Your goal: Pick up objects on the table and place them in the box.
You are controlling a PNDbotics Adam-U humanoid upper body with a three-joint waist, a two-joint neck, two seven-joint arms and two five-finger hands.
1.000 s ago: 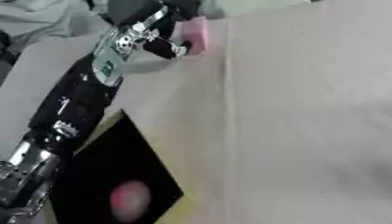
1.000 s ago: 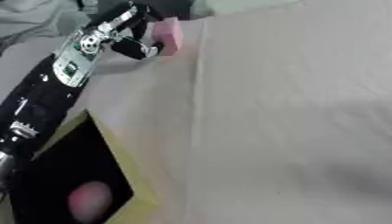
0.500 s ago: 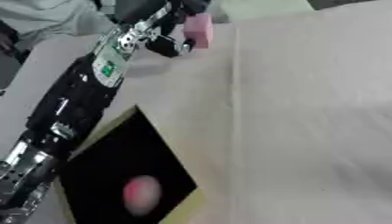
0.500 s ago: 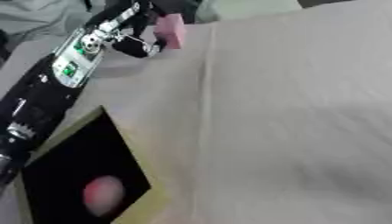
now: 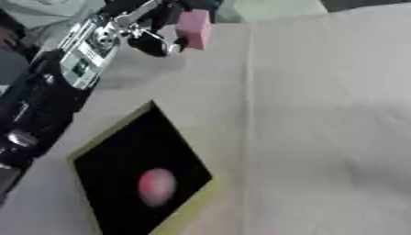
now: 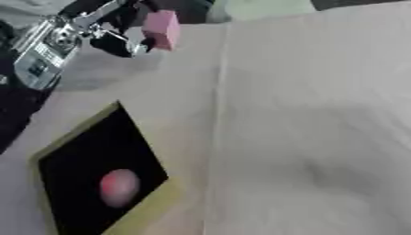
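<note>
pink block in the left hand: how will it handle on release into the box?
The pink block looks flat-faced and boxy, so it probably won't roll. It keeps its shape at the left hand, so likely stiff. The round pink thing already in the box may roll if bumped.

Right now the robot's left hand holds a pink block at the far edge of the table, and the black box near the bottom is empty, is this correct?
Not entirely. The left hand does hold the pink block at the far edge, but the black box is not empty: a round reddish-pink object already lies inside it, as the left eye view shows.
</note>
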